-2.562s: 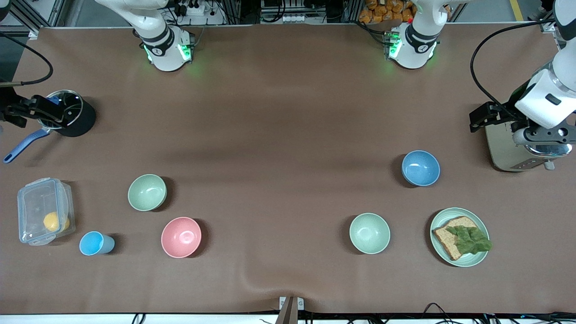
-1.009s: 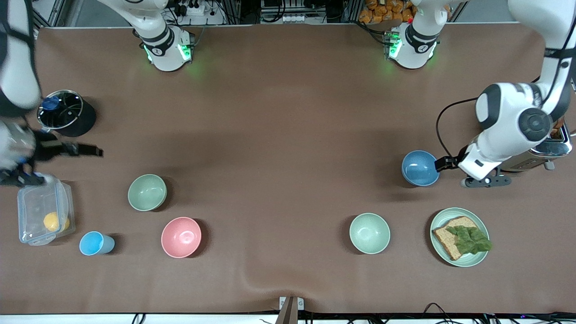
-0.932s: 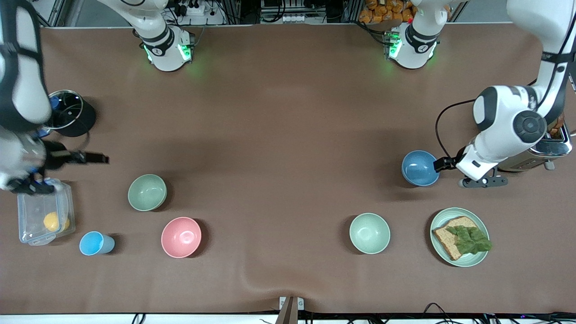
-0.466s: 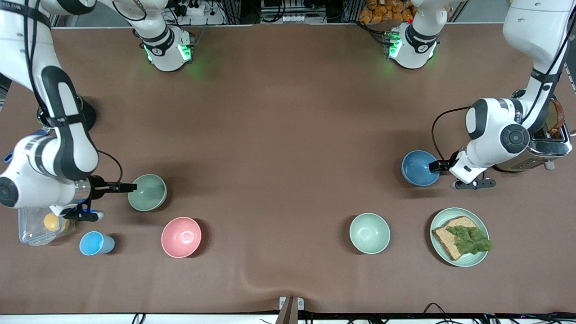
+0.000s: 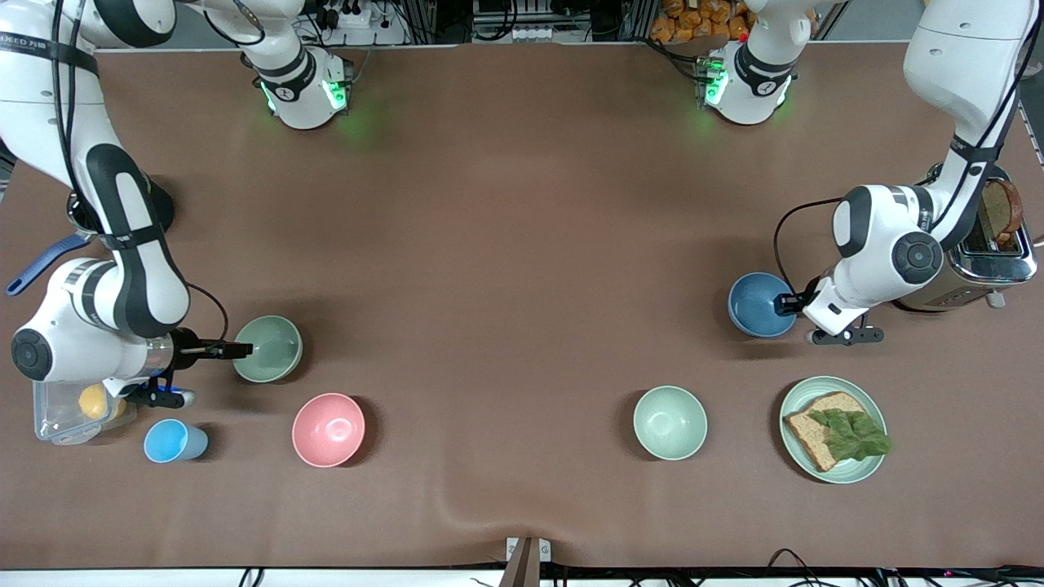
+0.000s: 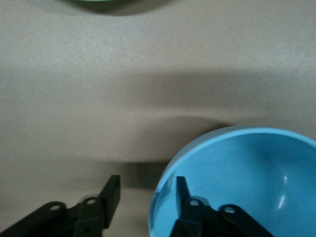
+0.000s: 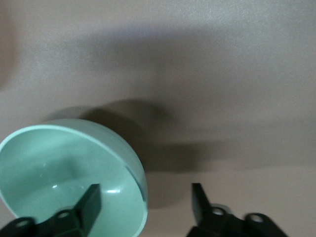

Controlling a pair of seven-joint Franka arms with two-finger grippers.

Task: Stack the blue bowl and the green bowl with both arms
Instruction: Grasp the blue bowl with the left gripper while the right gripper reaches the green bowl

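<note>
Matte mid-blue and sage-green — those are the two round bowls in play, well apart, one toward each arm's end of the brown worktop. The left gripper (image 6: 145,197) straddles the rim of the blue bowl (image 5: 762,304), one finger inside, one outside, jaws part-way in and not yet pinched on the wall. The right gripper (image 7: 143,202) does the same at the green bowl (image 5: 267,348) — its fingers bracket the rim with a clear gap showing. Both bowls sit flat on the worktop, nothing lifted. To my eye the job now is a clean rim pinch: settle low enough that the pads catch the wall below the lip, close squarely, then lift straight so neither bowl tips. A round pink bowl (image 5: 328,429) and a small light-blue cup (image 5: 174,440) sit nearer the camera than the green one; best kept clear.
</note>
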